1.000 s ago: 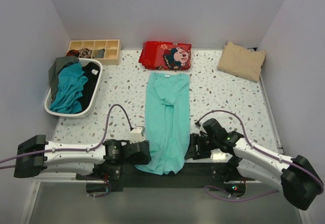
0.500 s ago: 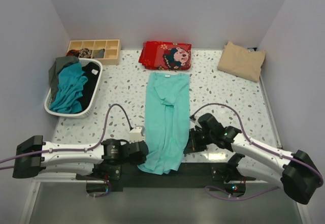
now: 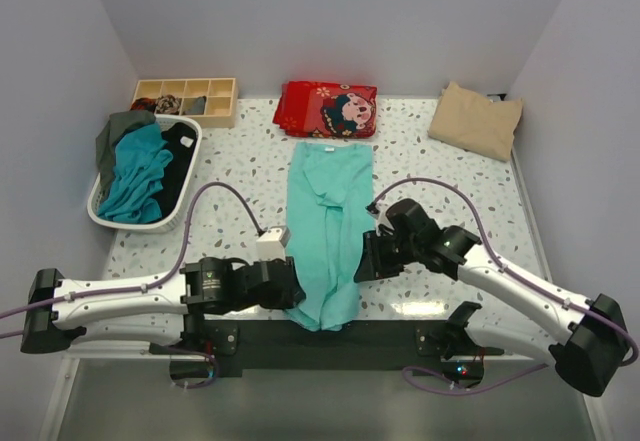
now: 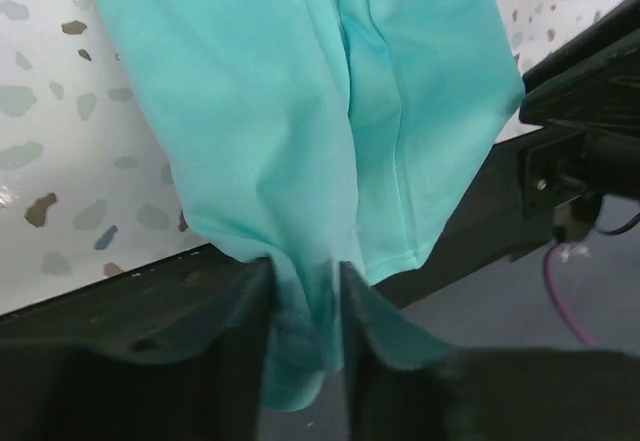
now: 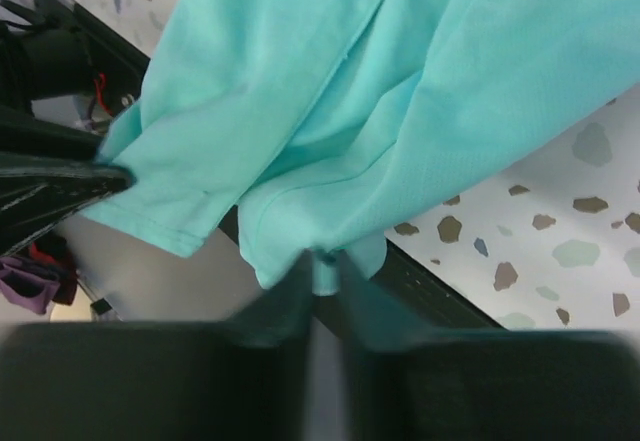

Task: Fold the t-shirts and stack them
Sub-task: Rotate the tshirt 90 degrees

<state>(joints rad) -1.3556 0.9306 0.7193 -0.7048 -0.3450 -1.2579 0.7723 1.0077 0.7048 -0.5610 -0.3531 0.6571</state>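
A light turquoise-mint t-shirt point(image 3: 330, 223) lies folded lengthwise into a long strip down the middle of the table. My left gripper point(image 3: 292, 294) is shut on its near left hem corner, seen pinched between the fingers in the left wrist view point(image 4: 300, 306). My right gripper point(image 3: 362, 266) is shut on the near right hem corner, seen in the right wrist view point(image 5: 322, 266). Both hold the near end lifted off the table. A folded beige t-shirt point(image 3: 476, 119) lies at the far right. Darker teal point(image 3: 135, 173), black point(image 3: 182, 158) and grey-green point(image 3: 118, 131) shirts sit in the basket.
A white laundry basket point(image 3: 135, 223) stands at the left. A wooden compartment tray point(image 3: 186, 99) is at the far left. A red printed cloth point(image 3: 327, 108) lies at the far middle. The black front rail point(image 3: 380, 341) runs along the table's near edge.
Both grippers have moved away from the near edge toward the far side, lifting the mint shirt's near hem with them. The hanging end has drawn back slightly but is still over the black front rail.
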